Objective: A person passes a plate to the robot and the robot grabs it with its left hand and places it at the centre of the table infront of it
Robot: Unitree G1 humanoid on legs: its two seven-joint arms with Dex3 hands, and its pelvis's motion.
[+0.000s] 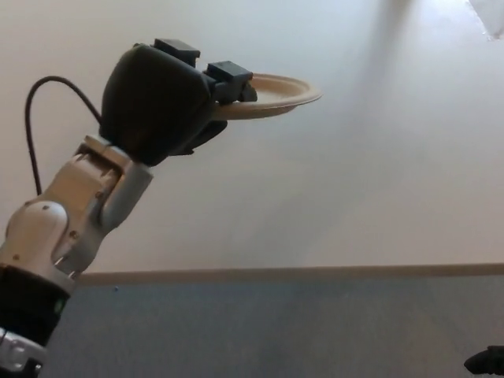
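A cream round plate (pixel 279 94) is held above the pale table (pixel 354 189), seen almost edge-on and roughly level. My left hand (pixel 169 98) is shut on its left rim, with two black fingers (pixel 228 79) lying over the top of the rim and the thumb underneath. The hand hides much of the plate's left side. The white forearm (pixel 71 213) rises from the lower left corner. Only a dark sliver (pixel 484 361) shows at the bottom right corner, and it is the tip of my right hand.
The table's front edge (pixel 315 273) runs across the picture low down, with grey floor (pixel 276 331) below it. A black cable (pixel 47 110) loops beside the left arm. A white thing (pixel 490 16) sits at the top right corner.
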